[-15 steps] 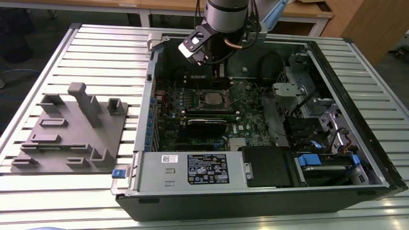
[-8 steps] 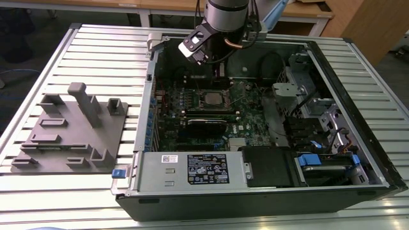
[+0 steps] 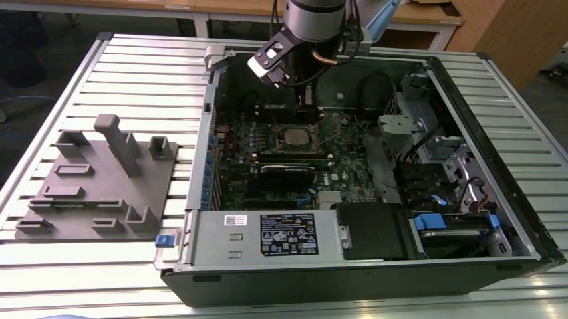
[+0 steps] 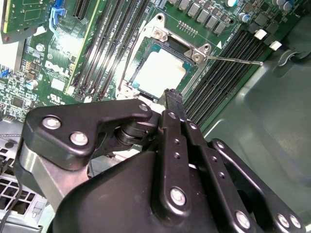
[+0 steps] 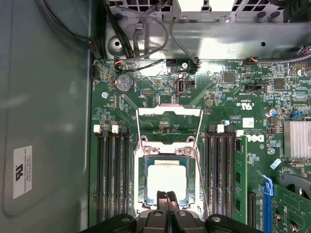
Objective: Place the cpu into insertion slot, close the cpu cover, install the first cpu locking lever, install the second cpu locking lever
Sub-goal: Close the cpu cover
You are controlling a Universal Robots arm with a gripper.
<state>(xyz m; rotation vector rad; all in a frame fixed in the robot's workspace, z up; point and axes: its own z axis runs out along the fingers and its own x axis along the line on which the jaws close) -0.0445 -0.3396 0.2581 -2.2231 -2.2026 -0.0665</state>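
The cpu point(image 5: 165, 182), a square chip with a pale silver top, lies in the insertion slot point(image 5: 143, 194) on the green board; it also shows in the second wrist view point(image 4: 160, 73) and the exterior view point(image 3: 293, 137). The cpu cover point(image 5: 165, 149), a silvery frame, stands open at the socket's far side. Two thin wire levers point(image 5: 137, 127) point(image 5: 201, 127) stand away from the socket, one sticking out sideways point(image 4: 234, 60). My gripper point(image 5: 166, 196) hangs just above the chip's near edge with its fingers shut together and nothing between them; it also appears in the exterior view point(image 3: 306, 100).
Black memory slots point(image 5: 112, 170) point(image 5: 223, 170) flank the socket on both sides. The case's metal walls point(image 5: 48, 121) and cable bundles point(image 5: 146, 29) ring the board. A black card point(image 3: 288, 169) and the power supply point(image 3: 266, 236) lie nearer the front. A grey fixture block point(image 3: 98, 179) sits on the table at the exterior view's left.
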